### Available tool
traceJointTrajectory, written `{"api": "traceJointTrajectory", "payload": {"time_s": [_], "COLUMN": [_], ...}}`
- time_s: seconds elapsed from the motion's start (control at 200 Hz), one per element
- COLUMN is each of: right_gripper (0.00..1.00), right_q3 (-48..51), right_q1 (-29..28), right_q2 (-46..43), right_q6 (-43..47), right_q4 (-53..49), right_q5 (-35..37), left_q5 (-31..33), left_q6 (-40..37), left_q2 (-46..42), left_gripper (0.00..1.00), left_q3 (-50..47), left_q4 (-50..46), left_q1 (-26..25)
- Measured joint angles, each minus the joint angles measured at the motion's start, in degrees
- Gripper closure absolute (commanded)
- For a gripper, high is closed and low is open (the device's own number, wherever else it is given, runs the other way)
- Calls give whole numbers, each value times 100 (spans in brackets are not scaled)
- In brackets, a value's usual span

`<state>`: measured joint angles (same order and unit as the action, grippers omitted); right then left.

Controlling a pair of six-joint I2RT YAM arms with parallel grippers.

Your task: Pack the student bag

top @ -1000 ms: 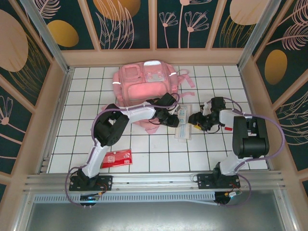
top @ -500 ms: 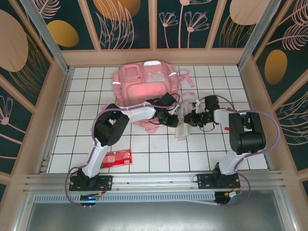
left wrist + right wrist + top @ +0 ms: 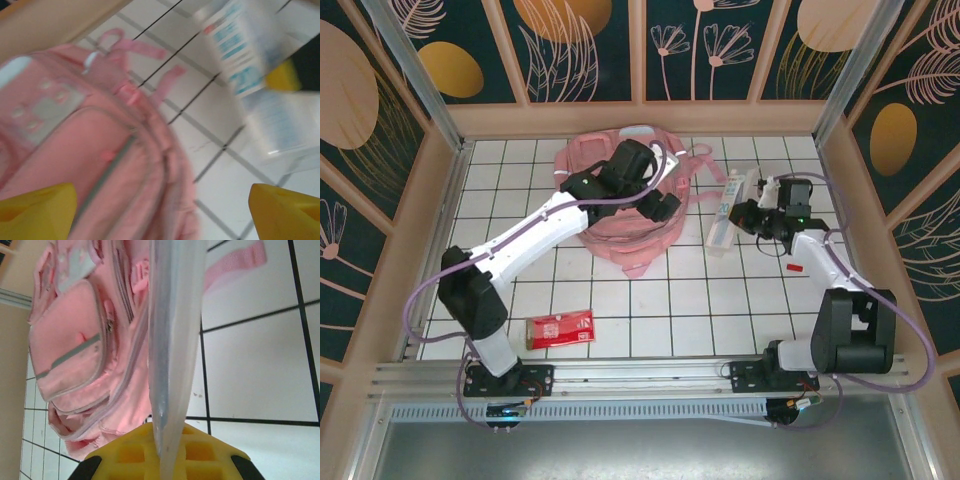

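My 2 arms from above: left arm (image 3: 525,235) and right arm (image 3: 817,262) share white link shells, black joint housings and black base plates (image 3: 505,380). 1 lilac cable (image 3: 412,315) loops along each. Left gripper (image 3: 160,206) and right gripper (image 3: 748,215) are black. On my wrist feeds the fingertips (image 3: 37,205) are yellow, and the right pad (image 3: 147,460) has square moulded recesses.

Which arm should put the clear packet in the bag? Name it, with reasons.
Right, probably. The right tool is shut on the clear packet beside the student bag; the left tool hovers open over the bag, holding nothing.
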<state>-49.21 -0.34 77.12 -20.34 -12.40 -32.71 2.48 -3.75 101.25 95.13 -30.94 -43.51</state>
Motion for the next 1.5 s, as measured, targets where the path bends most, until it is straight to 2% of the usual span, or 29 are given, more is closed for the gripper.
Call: {"api": "traceJointTrajectory", "payload": {"time_s": [0.21,0.275,0.325,0.39,0.43,0.586,0.801,1.001,1.131,1.246,1.346,1.501], "right_gripper": [100,100,100,100,100,100,100,100,100,100,100,86], "right_q3": [-109,-107,-96,-70,-50,31,302,284,55,-476,-1123,-2057], "right_q1": [-2,-2,-2,-2,-2,-90,-881,-1725,-2194,-2411,-2457,-2590], "right_q2": [-101,-101,-101,-105,-116,-133,-11,866,2157,3093,3713,4566], "right_q6": [2,2,0,-15,-24,-184,-1427,-3300,-4649,-5254,-5475,-5906], "right_q4": [-216,-249,-251,-249,-251,-199,577,2120,3738,4601,4859,5069], "right_q5": [35,26,4,-37,-79,-546,-1613,-1475,-1014,-168,599,1580], "left_q5": [839,1084,1296,1497,1552,1530,828,162,-356,-743,-927,-1222], "left_q6": [-726,-852,-953,-984,-981,-918,-422,236,577,734,793,881], "left_q2": [1342,1663,1847,2057,2188,2417,2162,2186,2214,2223,2225,2203], "left_gripper": [6,12,25,64,81,100,100,100,100,100,100,100], "left_q3": [-299,-310,-269,-52,164,981,2122,3713,4256,4266,4240,3884], "left_q4": [-293,-304,-273,-345,-463,-872,-1554,-2511,-2813,-2865,-2898,-2608], "left_q1": [516,516,507,470,450,511,621,647,632,584,557,560]}}
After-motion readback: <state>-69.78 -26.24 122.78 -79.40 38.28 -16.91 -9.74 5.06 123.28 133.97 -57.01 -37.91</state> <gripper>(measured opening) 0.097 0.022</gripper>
